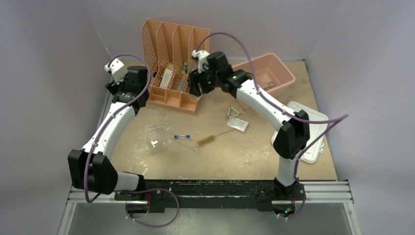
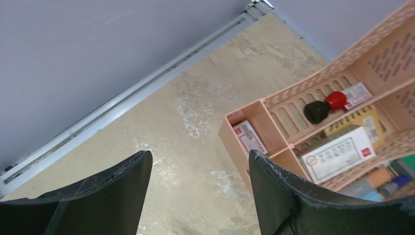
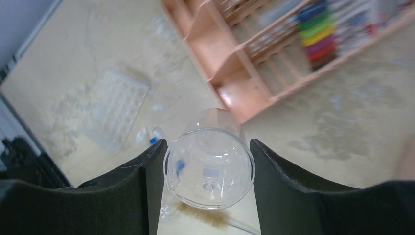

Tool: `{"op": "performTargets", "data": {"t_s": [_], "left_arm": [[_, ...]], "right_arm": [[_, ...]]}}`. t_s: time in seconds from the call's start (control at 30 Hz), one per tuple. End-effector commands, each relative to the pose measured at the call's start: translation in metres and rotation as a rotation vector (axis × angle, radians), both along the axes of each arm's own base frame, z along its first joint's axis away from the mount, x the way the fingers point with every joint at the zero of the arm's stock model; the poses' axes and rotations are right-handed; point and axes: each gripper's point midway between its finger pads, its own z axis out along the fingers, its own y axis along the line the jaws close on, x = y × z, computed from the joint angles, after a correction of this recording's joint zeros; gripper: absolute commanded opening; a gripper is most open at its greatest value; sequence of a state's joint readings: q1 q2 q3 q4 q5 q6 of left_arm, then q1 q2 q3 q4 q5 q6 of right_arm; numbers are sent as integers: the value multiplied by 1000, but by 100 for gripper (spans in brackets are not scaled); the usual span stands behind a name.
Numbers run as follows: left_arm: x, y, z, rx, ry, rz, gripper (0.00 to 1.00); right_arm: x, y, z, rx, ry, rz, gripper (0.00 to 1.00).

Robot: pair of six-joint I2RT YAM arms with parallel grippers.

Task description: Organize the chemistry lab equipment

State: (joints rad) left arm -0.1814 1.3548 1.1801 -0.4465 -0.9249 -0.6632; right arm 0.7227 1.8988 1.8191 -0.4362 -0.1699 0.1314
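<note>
Currently on record:

Right gripper (image 3: 208, 147): clamped on a clear vessel (image 3: 210, 171), one finger against each side of its round rim, mouth toward the wrist camera. Position: in the air by the near right corner of the organizer (image 1: 151, 44). From above the vessel is partly hidden behind the gripper.

Left gripper (image 2: 199, 156): spread wide with nothing between its fingers. Position: by the organizer's left side, above bare table (image 1: 254, 156).

Organizer: peach, slotted, standing at the back of the table. Its slots hold boxes and small items.

Rack (image 1: 155, 137): clear, lying flat at front left, well apart from both grippers.

Tube (image 1: 182, 137): blue-capped, lying just right of the rack.

Brush (image 1: 208, 141): lying right of the tube, bristle end toward it, wire handle running to the right.

Triangle (image 1: 234, 112): wire, lying between organizer and tub (image 1: 286, 73).

White packet (image 1: 238, 125): lying flat just in front of the triangle.

Tub: pink, open, at back right, with a thin wire item (image 1: 266, 84) inside, too small to identify.

Lid (image 1: 313, 122): white, lying at the table's right edge, in front of the tub.
</note>
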Motion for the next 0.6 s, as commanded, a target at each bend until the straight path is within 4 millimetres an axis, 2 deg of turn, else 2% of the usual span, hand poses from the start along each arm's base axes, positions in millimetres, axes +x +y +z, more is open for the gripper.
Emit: {"op": "performTargets", "data": {"t_s": [0.0,0.1,0.2,0.4,0.47,0.57], "left_arm": [[16,-17,32,-57,-107,-126,71],[30,-36,32,-96,-125,-234,69],[41,-51,37,-120,-148,-322,69],[64,-81,50,-148,-201,-501,69],[70,-86,52,-141,-203,-529,69],[82,-90,52,-128,-189,-555,69]], "right_arm": [[43,-51,90,154,-127,-127,50],[72,-96,121,169,-184,-237,50],[97,-144,135,158,-223,-362,50],[136,-249,138,116,-244,-648,50],[144,-275,138,105,-251,-724,50],[156,-310,122,46,-242,-824,50]]}}
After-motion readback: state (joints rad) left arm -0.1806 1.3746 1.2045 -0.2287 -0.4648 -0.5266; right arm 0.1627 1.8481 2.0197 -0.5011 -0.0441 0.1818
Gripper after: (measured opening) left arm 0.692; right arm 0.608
